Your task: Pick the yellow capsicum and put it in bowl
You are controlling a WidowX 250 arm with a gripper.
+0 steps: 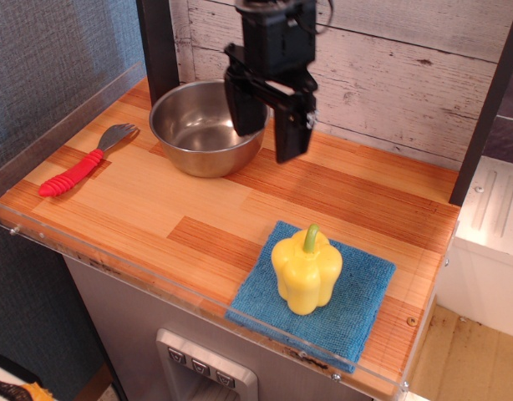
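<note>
The yellow capsicum (306,272) stands upright with its green stem up on a blue cloth (317,294) at the front right of the wooden counter. The shiny steel bowl (205,127) sits at the back left and holds nothing. My black gripper (269,144) hangs open and empty above the counter, just right of the bowl's rim. It is well behind the capsicum and to its left.
A spork with a red handle (76,168) lies at the left of the counter. A clear acrylic lip (114,259) runs along the counter's front and left edges. A plank wall stands behind, and a dark post (487,100) rises at the right.
</note>
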